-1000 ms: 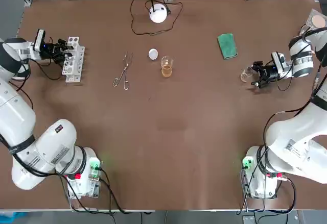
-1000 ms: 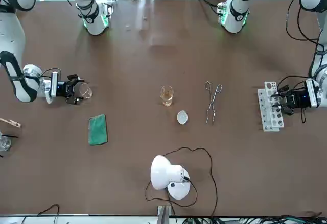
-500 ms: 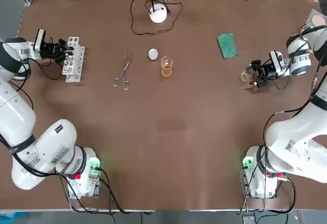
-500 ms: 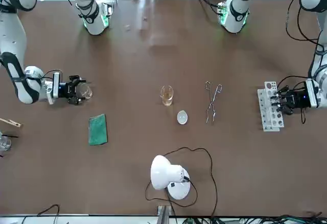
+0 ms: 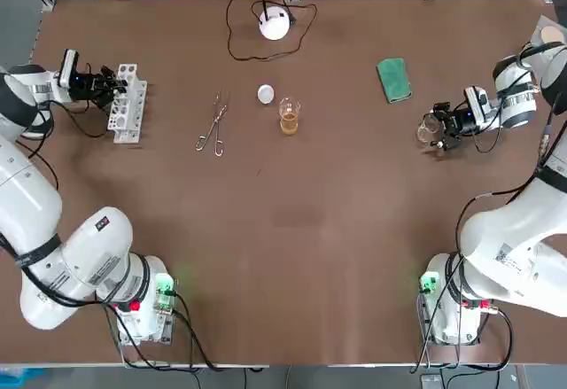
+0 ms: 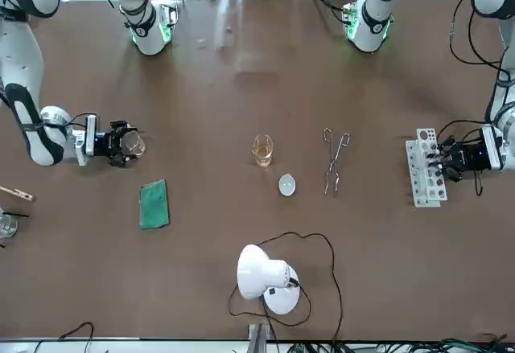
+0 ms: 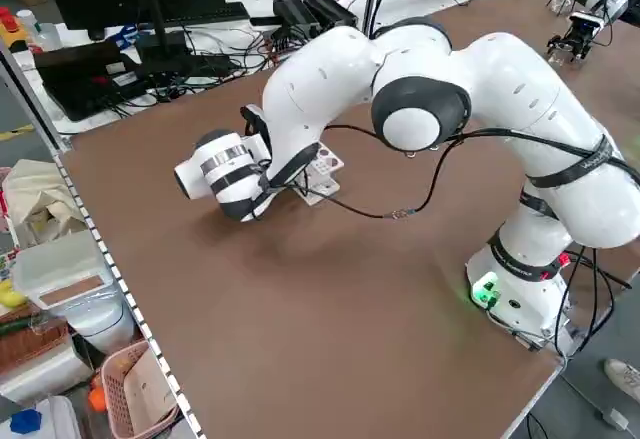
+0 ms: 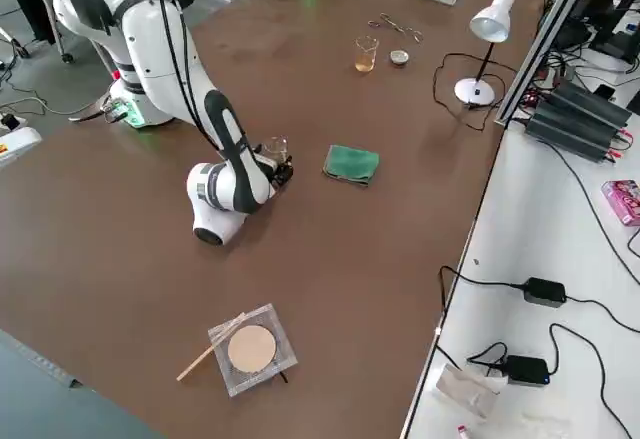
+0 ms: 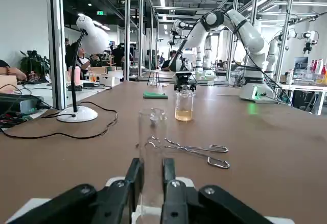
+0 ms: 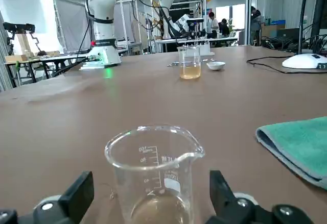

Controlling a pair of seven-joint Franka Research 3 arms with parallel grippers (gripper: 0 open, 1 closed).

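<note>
Left gripper (image 9: 150,169): sat at the table's left edge over the test-tube rack (image 5: 127,105), fingers closed on an upright test tube (image 9: 152,137). The tube's lower end was hidden behind the fingers, down at the rack.
Tube handling (judgement): needed a light grip and a plumb tube. Any travel should run straight along the hole's axis, so the glass neither binds nor tips the rack.
Mid-table: tongs (image 5: 213,123), small white dish (image 5: 266,95), beaker of amber liquid (image 5: 289,116) and lamp (image 5: 275,23) all lay well apart from both grippers.
Green cloth (image 5: 393,80): lay near the empty beaker, not touching it.
Empty beaker (image 10: 153,157): stood upright on the table's right side, between the right fingers.
Right gripper (image 5: 439,128): fingers were spread wide, one on each side of the empty beaker, with a gap showing at both.
Beaker handling (judgement): centre first, then close slowly below the lip with the pads on the plain wall, clear of the spout. Thin glass slips and cracks.
</note>
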